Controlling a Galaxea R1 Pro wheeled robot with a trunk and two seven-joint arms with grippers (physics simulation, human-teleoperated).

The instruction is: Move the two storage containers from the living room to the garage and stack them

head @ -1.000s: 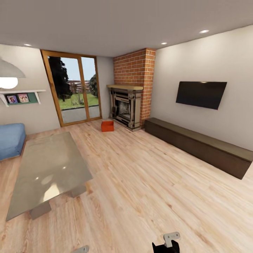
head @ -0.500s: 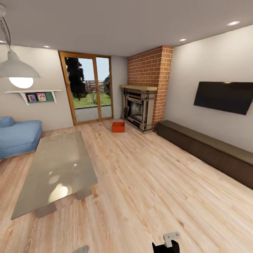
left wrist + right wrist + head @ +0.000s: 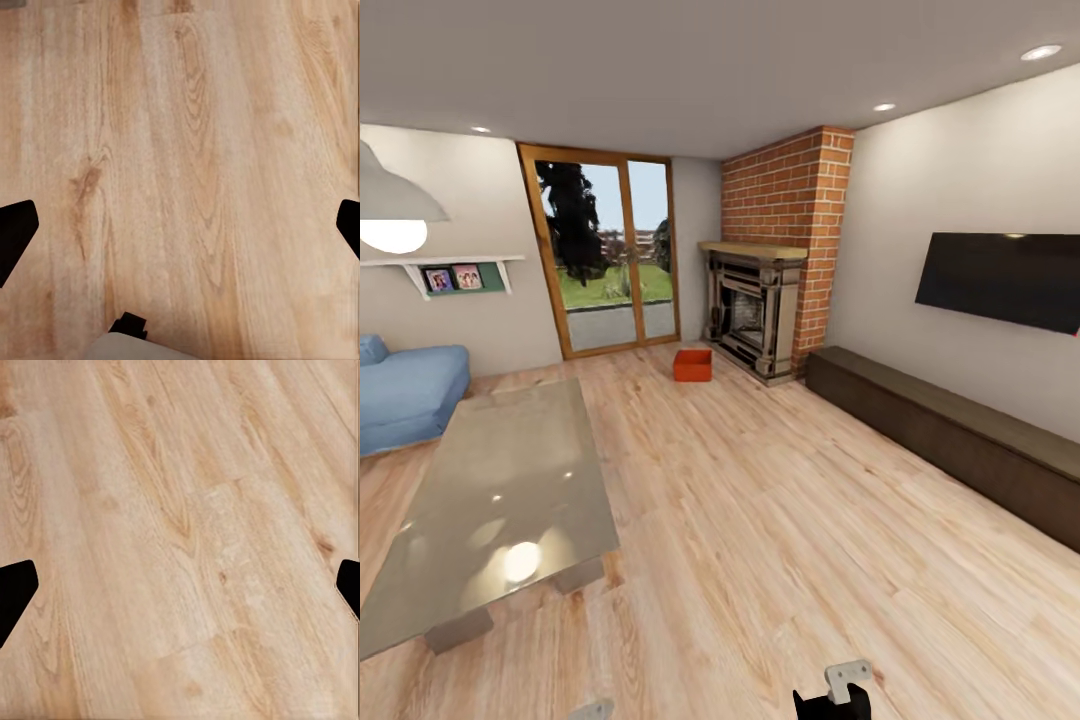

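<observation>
One orange-red storage container [image 3: 693,365] sits on the living room's wood-plank flooring, far ahead, just in front of the brick fireplace [image 3: 755,310] and to the right of the glass doors [image 3: 610,255]. The other container and the garage are out of view. My left gripper [image 3: 180,232] is open over bare planks, with its dark fingertips [image 3: 15,232] at the picture's edges and nothing between them. My right gripper [image 3: 180,589] is open the same way, also empty. Part of my right arm [image 3: 838,690] shows at the bottom of the head view.
A long glass-topped coffee table [image 3: 500,490] stands at the left, with a blue sofa [image 3: 405,390] behind it. A long dark low cabinet [image 3: 950,430] runs along the right wall under a wall TV [image 3: 1000,280]. A wide strip of plank floor leads between table and cabinet towards the container.
The head camera has turned, so the whole room has slid right in the picture and then slightly left. Nothing in the room has moved; both grippers stay open.
</observation>
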